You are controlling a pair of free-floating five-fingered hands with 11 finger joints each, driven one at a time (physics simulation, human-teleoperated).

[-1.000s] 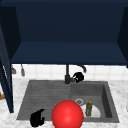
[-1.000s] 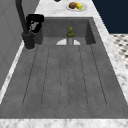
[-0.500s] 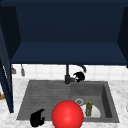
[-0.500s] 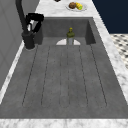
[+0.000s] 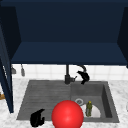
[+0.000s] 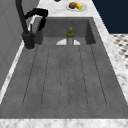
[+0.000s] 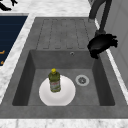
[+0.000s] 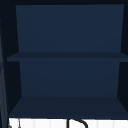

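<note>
Faucet (image 5: 67, 75): black, standing at the back edge of the sink (image 5: 45, 95), its spout arching toward the basin. Your right hand (image 5: 83, 76) is hovering below the spout and clear of it, above the basin's back wall; in the right side view it (image 7: 101, 44) is showing with its fingers curled downward.

Left hand (image 5: 37, 118): you are keeping it out in front of the sink, fingers curled and holding nothing.

Bottle (image 7: 54, 80): green with a yellow cap, standing upright on a white plate (image 7: 66, 96) on the basin floor, just beside the drain (image 7: 82, 80).

Red ball (image 5: 67, 114): overlapping the front edge of the sink in the front view, between your left hand and the bottle.

Dish of fruit (image 6: 76, 6): resting on the marble worktop (image 6: 110, 57) beyond the basin.

Wall cabinet (image 8: 67, 75): dark blue, open, with shelves, hanging above the sink.
</note>
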